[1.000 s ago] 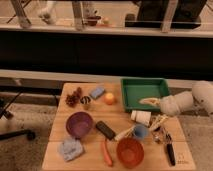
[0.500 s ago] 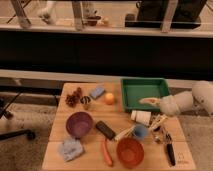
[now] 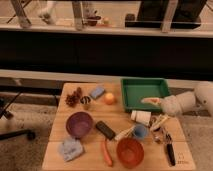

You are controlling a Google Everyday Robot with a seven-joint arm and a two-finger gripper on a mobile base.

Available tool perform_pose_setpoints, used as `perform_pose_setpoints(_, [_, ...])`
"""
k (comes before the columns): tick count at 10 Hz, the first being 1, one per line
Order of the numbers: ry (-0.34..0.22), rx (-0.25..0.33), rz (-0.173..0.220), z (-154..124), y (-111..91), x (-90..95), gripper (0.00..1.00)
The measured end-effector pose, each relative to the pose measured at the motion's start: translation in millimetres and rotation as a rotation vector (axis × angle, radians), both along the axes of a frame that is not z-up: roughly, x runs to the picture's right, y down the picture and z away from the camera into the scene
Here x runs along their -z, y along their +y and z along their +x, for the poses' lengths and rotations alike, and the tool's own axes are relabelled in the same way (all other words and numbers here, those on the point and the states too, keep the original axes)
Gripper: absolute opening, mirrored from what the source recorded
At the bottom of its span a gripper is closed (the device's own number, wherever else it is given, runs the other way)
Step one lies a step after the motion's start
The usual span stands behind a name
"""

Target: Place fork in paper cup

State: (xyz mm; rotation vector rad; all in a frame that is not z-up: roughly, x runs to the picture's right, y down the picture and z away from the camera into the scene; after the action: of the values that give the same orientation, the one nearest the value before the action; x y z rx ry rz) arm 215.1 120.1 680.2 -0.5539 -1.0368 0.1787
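Near the table's (image 3: 60, 150) right edge, the gripper (image 3: 149, 101) hovered, fingers spread (nothing held), above the tipped paper cup (image 3: 141, 117), fork (image 3: 159, 121) ungrasped.

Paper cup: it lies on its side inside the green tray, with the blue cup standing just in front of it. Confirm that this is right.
Not quite. The camera view shows the paper cup lying on its side on the wooden table, just in front of the green tray, not inside it. The blue cup does stand just in front of it. The tool hovers, open, over the tray's front edge.
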Motion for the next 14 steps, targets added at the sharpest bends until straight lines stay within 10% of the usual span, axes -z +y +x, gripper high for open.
perform_pose_setpoints(14, [-0.006,0.009,-0.001,-5.5,0.8,-0.9,0.8])
